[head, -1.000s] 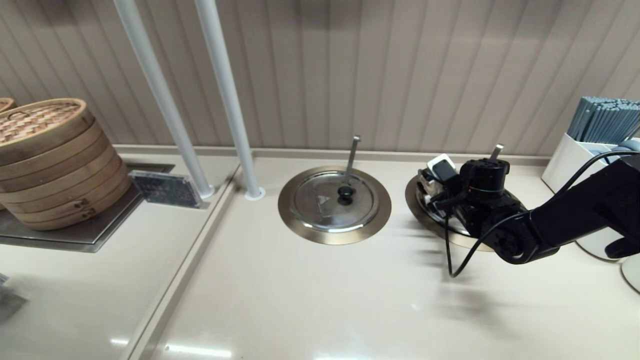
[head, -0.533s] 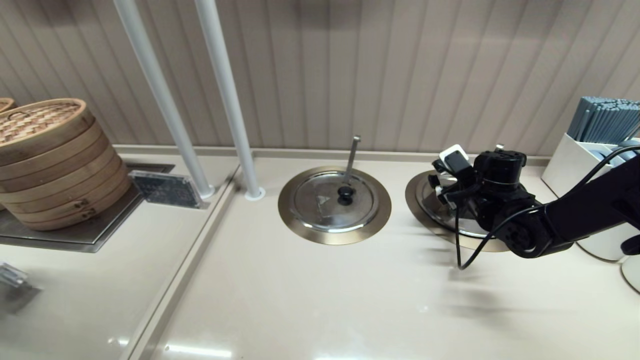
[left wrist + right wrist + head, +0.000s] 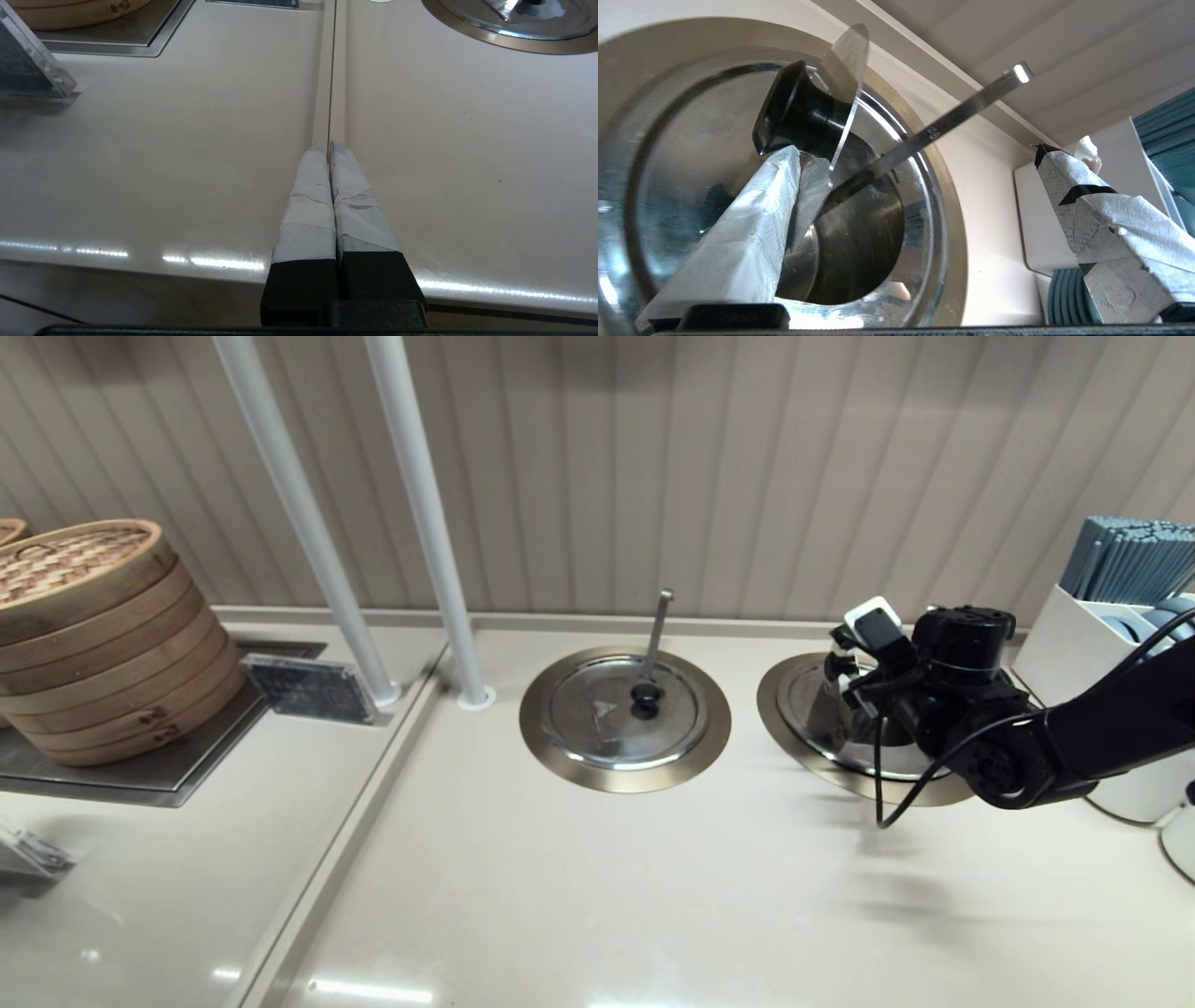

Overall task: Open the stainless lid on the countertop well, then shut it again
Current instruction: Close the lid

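Looking out from the right gripper [image 3: 917, 154], I see its two tape-wrapped fingers [image 3: 738, 242] spread wide apart, clamped on nothing. One fingertip lies against the small black knob [image 3: 794, 112] of the round shiny stainless lid [image 3: 850, 60]; the other finger is well apart, out over the far rim. The lid is tipped up steeply, nearly edge-on in the right wrist view, above the countertop well [image 3: 948, 224], a round opening with a wide brass-coloured flat ring. The well's shiny inside shows, and one slanting steel ladle handle [image 3: 952, 119] rises out of it just beside the lid.

Taking that well as my landmark, I count two wells in all. The twin ringed well [image 3: 537, 719] sits beside it on the robot's left, with its own twin lid [image 3: 607, 719] lying flat and a nearly upright ladle handle [image 3: 659, 625]. That makes two lids and two handles.

Farther left of the well stand two white poles [image 3: 425, 513], two small clear sign stands [image 3: 308, 689] and one stack of bamboo steamers [image 3: 93, 635]. On the well's right is one white holder [image 3: 1055, 635] of grey-blue chopsticks [image 3: 1130, 560].

The left gripper [image 3: 329, 147] hangs far left of the well, over the beige countertop [image 3: 597, 877], its fingers pressed together on nothing.
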You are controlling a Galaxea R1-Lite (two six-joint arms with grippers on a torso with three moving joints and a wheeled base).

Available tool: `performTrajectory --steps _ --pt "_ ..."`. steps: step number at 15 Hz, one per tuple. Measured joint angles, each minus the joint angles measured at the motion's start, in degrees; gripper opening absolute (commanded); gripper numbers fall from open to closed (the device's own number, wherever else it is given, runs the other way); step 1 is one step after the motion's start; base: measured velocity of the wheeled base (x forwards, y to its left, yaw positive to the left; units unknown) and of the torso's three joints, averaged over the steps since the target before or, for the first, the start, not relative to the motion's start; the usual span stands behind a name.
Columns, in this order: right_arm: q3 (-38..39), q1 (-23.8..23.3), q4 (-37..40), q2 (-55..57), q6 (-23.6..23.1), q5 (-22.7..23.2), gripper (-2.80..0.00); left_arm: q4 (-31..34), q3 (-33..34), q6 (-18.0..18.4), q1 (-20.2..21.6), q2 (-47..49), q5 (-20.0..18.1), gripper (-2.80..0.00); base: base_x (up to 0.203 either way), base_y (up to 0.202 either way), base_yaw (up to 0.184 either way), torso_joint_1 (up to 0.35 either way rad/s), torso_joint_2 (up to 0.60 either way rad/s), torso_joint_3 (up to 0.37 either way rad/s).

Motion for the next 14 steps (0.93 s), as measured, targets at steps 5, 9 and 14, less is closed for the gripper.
performTrajectory --steps 5,9,14 --pt "0.2 -4.0 0.1 -0.2 -2.8 0.1 0.00 0.0 0.0 0.0 0.0 0.0 0.0 -2.80 0.000 0.000 0.000 0.000 0.00 0.000" --pt "0.1 -5.3 0.0 -0.4 -3.0 0.1 0.00 0.0 0.0 0.0 0.0 0.0 0.0 -2.80 0.000 0.000 0.000 0.000 0.00 0.000" --pt "0.4 -5.6 -0.6 -0.9 -3.0 0.1 0.00 0.0 0.0 0.0 0.0 0.0 0.0 -2.80 0.000 0.000 0.000 0.000 0.00 0.000"
